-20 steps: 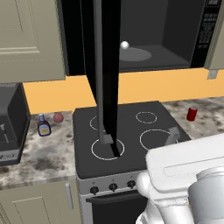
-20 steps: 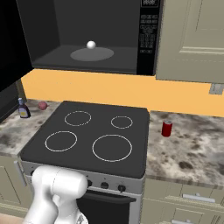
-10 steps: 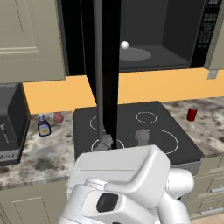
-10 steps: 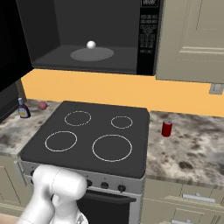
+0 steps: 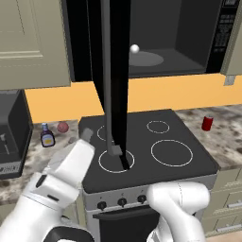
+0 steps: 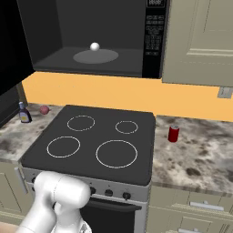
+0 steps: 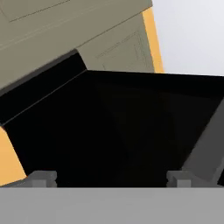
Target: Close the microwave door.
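The microwave door (image 5: 122,71) stands swung open over the stove, seen edge-on as a glossy black panel with a long grey vertical bar handle (image 5: 107,71). The right base view has the door (image 6: 8,50) at the far left edge. The large black microwave (image 6: 95,41) gapes open, with a small white ball (image 6: 94,46) on its turntable. My gripper (image 5: 85,136) sits low, just left of the door's bottom end. In the hand view my gripper (image 7: 111,179) is open, fingertips (image 7: 41,178) wide apart, facing the door's black face (image 7: 118,127) with nothing between them.
A black cooktop (image 5: 156,142) lies under the door. A red can (image 5: 207,123) stands on the counter to the right. A sauce bottle (image 5: 46,135) and a pink ball (image 5: 62,127) sit at the left, beside a dark appliance (image 5: 12,132). Beige cabinets (image 5: 30,42) flank the microwave.
My arm has swung from the lower right across the front to the left of the door, and the hand now reaches up beside the door's bottom end. The door has not moved.
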